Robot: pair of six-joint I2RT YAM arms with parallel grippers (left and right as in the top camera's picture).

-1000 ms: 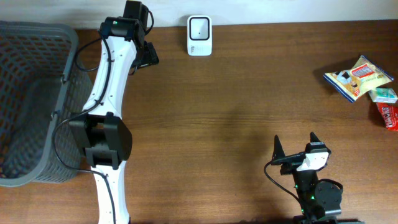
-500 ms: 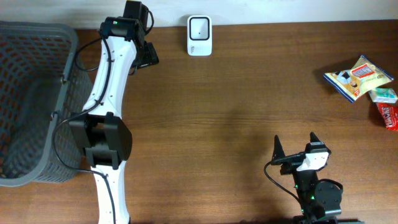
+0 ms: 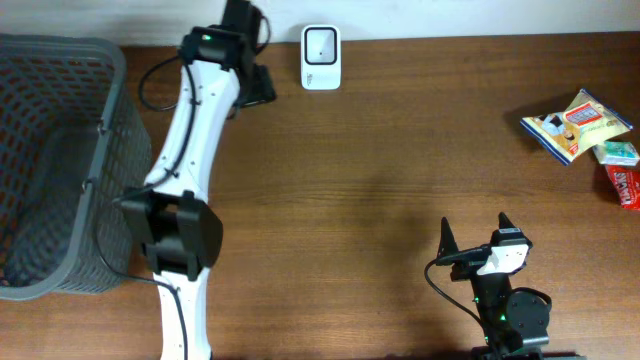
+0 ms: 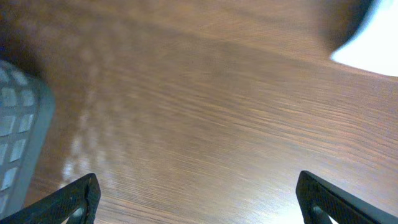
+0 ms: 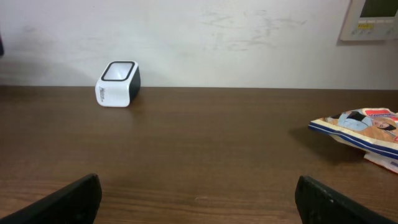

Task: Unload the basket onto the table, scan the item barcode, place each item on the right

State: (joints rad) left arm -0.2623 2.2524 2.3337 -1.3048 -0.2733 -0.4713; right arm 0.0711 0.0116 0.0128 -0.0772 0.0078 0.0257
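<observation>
Nearest the robot's base, the right gripper (image 3: 474, 228) sits low over the wooden table (image 3: 380, 150) with its jaws spread wide and nothing between them; its wrist view looks out level across the bare wood. Further out and to the right, well apart from both grippers, lie the items: a yellow-and-blue snack packet (image 3: 576, 125) flat on the table, a small green-and-white pack (image 3: 618, 152) just beside it, and a red pack (image 3: 625, 185) at the table's right edge. No barcode can be made out on any of them. On the left side stands a grey mesh basket (image 3: 60, 42). The left arm reaches along the basket to the far edge, where the left gripper (image 4: 198, 186) hangs over bare wood, jaws wide apart and empty. Just to its right, at the far edge by the wall, stands the white barcode scanner (image 3: 320, 57), untouched.
</observation>
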